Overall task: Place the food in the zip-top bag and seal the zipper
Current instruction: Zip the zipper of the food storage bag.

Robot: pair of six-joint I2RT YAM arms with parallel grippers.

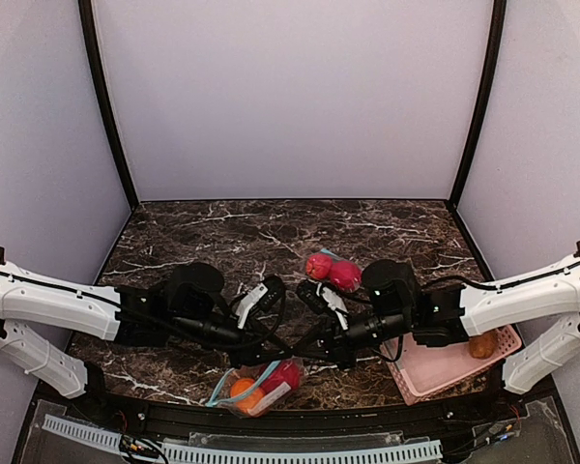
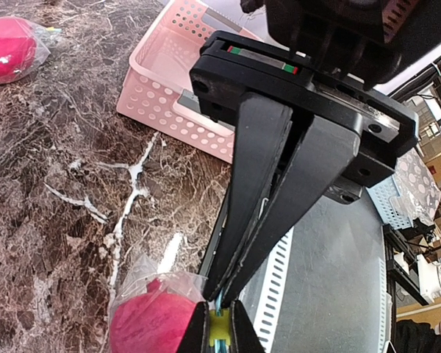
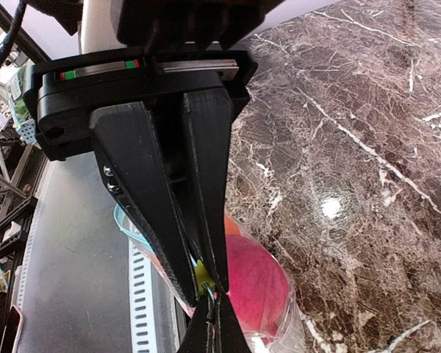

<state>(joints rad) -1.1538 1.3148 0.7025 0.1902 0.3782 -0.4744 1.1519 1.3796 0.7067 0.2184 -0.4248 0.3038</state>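
Observation:
The zip-top bag [image 1: 258,387] lies at the table's front edge with food inside: an orange fruit [image 1: 244,390] and a red fruit [image 1: 283,375]. Both grippers meet at the bag's right end. My left gripper [image 2: 219,300] is shut on the yellow zipper slider. Tip to tip against it, my right gripper [image 3: 209,283] is shut on the blue zipper strip. The red fruit [image 2: 151,323] bulges in the clear plastic just beside the fingertips. Two more red fruits [image 1: 332,271] lie in a second clear bag at mid-table.
A pink perforated basket [image 1: 445,372] stands at the front right with a brownish-orange item [image 1: 483,343] in it. A white slotted rail [image 1: 271,452] runs along the front edge below the bag. The marble top stretches back to the walls.

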